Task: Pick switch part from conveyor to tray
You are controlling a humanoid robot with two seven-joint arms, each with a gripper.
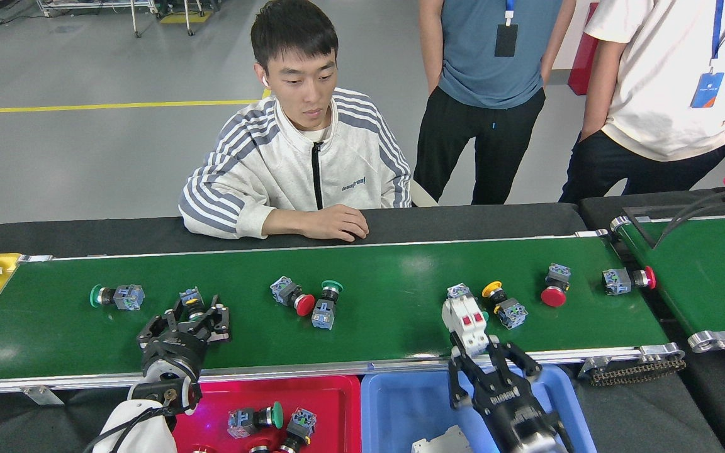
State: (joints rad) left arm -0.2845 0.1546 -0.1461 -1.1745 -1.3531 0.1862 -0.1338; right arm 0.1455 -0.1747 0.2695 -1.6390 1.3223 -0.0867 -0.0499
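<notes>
The conveyor is a long green belt carrying several push-button switch parts. My left gripper reaches over the front rail, its fingers spread to either side of a green-button switch part, whose button is hidden beneath it. My right gripper is shut on the lower end of a white switch part with red marks. The part tilts just above the belt's front edge. Below the rail sit a red tray holding button switches and a blue tray holding a white part.
Loose on the belt lie a green-button switch, a red and green pair, a yellow one and red ones. A second green belt joins at right. A seated person's hand rests behind the belt.
</notes>
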